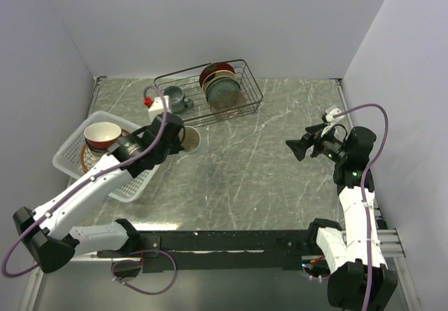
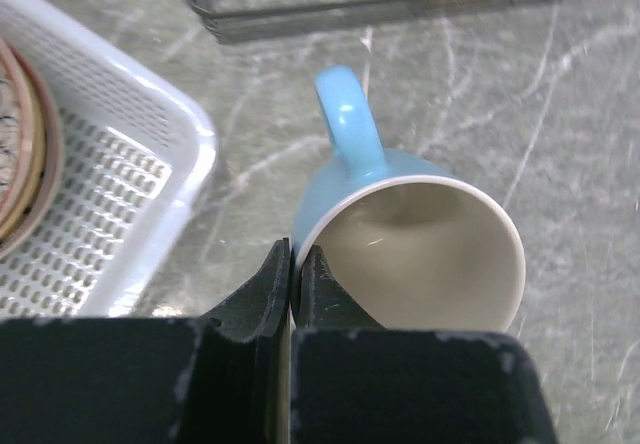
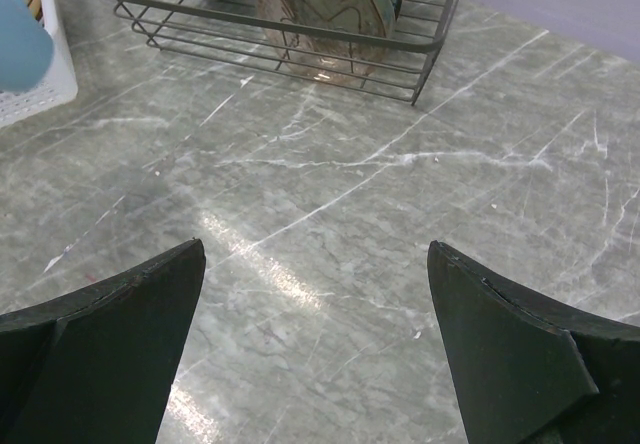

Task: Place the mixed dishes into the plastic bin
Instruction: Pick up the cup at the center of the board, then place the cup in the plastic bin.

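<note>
1. Light blue mug (image 2: 400,226): glazed ceramic, cream inside, round mouth, looped handle. It hung just beside the right corner of the plastic bin (image 2: 190,136), outside it. It hung clear of the table.
2. Mug orientation: the mouth faced up and the long axis was near upright. The handle pointed away towards the wire rack (image 1: 252,91).
3. Left gripper (image 2: 292,256): matt black fingers, drawn narrow, pinching the mug wall at the rim.
4. Right gripper (image 3: 316,248): black wedge-shaped fingers spread wide, holding nothing, above bare table well apart from the mug.
5. Plastic bin: white, rectangular, lattice-perforated, rounded corners. It held stacked plates (image 2: 25,154) and a cream bowl (image 1: 103,134) with a red outside.
6. Table (image 1: 245,178): grey-green marbled surface with pale veins, glossy.
7. Views: only the overhead view showed the bowl; it and the right wrist view showed the grey mug (image 1: 175,99). Only the left wrist view showed the pinch on the rim. The right wrist view showed the upright plates (image 3: 330,4) closely.
</note>
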Motion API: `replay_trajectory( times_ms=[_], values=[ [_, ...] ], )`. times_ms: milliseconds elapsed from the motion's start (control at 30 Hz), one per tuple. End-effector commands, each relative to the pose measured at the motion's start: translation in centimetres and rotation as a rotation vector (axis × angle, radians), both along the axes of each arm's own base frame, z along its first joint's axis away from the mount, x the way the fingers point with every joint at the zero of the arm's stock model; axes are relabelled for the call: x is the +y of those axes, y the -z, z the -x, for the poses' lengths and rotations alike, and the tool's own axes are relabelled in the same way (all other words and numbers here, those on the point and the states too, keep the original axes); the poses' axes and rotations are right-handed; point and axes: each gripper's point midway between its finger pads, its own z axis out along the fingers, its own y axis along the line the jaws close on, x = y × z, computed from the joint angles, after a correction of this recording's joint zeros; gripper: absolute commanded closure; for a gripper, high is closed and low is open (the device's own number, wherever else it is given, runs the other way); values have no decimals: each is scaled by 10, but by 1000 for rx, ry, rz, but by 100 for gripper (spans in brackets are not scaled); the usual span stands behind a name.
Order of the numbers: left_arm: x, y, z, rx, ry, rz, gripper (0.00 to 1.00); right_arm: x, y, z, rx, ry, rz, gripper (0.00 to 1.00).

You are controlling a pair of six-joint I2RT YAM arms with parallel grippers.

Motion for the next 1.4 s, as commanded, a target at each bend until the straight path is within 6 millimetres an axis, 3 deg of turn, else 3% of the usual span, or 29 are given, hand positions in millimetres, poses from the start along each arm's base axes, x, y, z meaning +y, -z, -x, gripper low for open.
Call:
replay_trajectory(
  times_ms=[0,333,967,1367],
  values=[
    [22,-38,-13,-124,-63,87,99,-5,-22,-6,-67,10,27,0],
    [61,-47,-18,-148,-138,59,99,-6,-22,-6,-66,14,29,0],
    [95,-48,-28,-154,-202,22,99,-5,-23,-6,-70,11,30,0],
    [132,-40,-35,-133,-280,6,99,-4,-25,-4,-77,8,32,0]
  ],
)
